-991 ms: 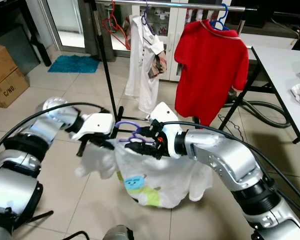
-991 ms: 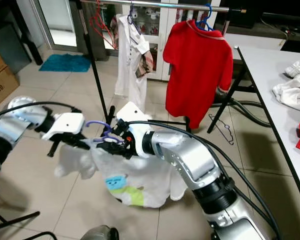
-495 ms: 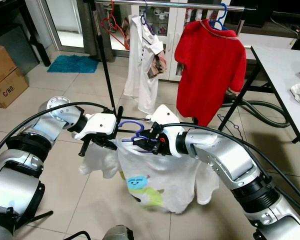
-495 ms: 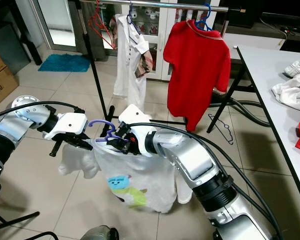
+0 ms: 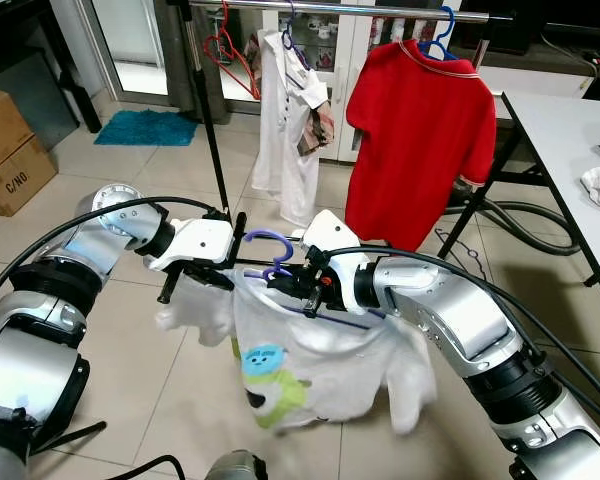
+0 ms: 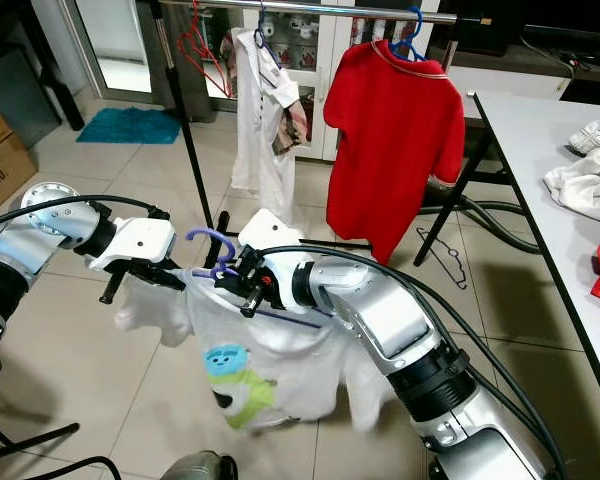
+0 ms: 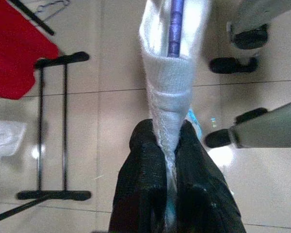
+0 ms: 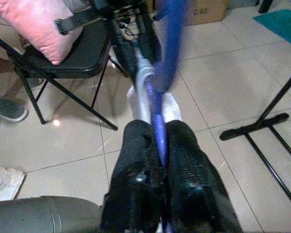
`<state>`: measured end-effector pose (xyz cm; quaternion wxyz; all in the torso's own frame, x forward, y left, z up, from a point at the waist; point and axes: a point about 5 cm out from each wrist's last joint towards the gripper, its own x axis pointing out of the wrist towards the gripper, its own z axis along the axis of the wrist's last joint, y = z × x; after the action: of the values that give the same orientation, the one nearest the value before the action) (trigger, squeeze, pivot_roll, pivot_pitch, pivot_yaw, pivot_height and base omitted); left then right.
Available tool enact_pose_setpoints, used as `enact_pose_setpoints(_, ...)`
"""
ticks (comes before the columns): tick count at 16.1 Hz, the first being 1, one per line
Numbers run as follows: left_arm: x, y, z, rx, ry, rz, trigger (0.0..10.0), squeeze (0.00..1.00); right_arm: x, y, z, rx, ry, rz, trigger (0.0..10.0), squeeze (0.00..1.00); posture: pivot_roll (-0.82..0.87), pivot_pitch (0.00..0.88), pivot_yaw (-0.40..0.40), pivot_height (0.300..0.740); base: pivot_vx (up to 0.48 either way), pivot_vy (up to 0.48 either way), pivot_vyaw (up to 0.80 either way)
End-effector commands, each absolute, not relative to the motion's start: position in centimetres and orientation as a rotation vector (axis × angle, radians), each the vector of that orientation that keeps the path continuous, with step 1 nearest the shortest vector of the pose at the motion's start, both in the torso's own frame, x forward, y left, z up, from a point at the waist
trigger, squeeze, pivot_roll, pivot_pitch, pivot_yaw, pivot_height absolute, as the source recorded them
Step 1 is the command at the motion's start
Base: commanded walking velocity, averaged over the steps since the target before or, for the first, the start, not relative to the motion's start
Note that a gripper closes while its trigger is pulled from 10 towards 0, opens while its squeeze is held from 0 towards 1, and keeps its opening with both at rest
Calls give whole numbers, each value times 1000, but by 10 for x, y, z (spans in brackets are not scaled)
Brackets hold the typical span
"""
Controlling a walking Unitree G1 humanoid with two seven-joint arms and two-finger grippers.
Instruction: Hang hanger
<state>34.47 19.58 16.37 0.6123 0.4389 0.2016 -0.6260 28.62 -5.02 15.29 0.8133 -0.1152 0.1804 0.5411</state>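
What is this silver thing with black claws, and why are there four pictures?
It is a house robot with two silver arms. Two pictures come from cameras in its head; the other two from cameras on its wrists. The left end effector pinches the shoulder of a white T-shirt. The right end effector grips the purple hanger inside that shirt. Beyond stands a clothes rail with a red shirt and a white garment hanging. More clothes lie on a table at the right.
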Motion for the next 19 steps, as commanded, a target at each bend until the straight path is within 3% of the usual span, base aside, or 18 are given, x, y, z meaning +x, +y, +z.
enact_pose_setpoints(1,352,192,176,1048,369,-1380,2471,0,288,-52,162,-234,342,1169,0,0,23,0,26,740,0,0,0)
enact_pose_setpoints(2,352,191,176,1016,361,-1384,10000,0,288,-52,162,-229,339,1173,0,0,23,0,26,740,0,0,0)
enact_pose_setpoints(3,351,188,177,964,337,-1419,10000,145,288,-53,164,-221,332,1178,0,0,21,0,26,740,0,0,0)
enact_pose_setpoints(4,351,188,177,964,337,-1419,10000,145,288,-53,164,-221,332,1178,0,0,21,0,26,740,0,0,0)
enact_pose_setpoints(5,350,186,178,935,326,-1437,10000,808,288,-53,164,-217,329,1181,0,0,21,0,25,740,0,0,0)
enact_pose_setpoints(6,349,184,181,902,305,-1457,10000,1000,289,-54,165,-215,327,1183,0,0,21,0,28,740,0,0,0)
enact_pose_setpoints(10,348,189,189,784,264,-1494,10000,1000,288,-64,161,-213,351,1152,0,0,8,0,33,740,0,0,0)
enact_pose_setpoints(14,348,201,202,637,115,-1402,10000,1000,285,-92,151,-199,404,1089,0,0,15,0,37,740,0,0,0)
enact_pose_setpoints(19,343,226,195,485,120,-1247,10000,1000,288,-112,145,-179,416,971,0,0,9,0,28,740,0,0,0)
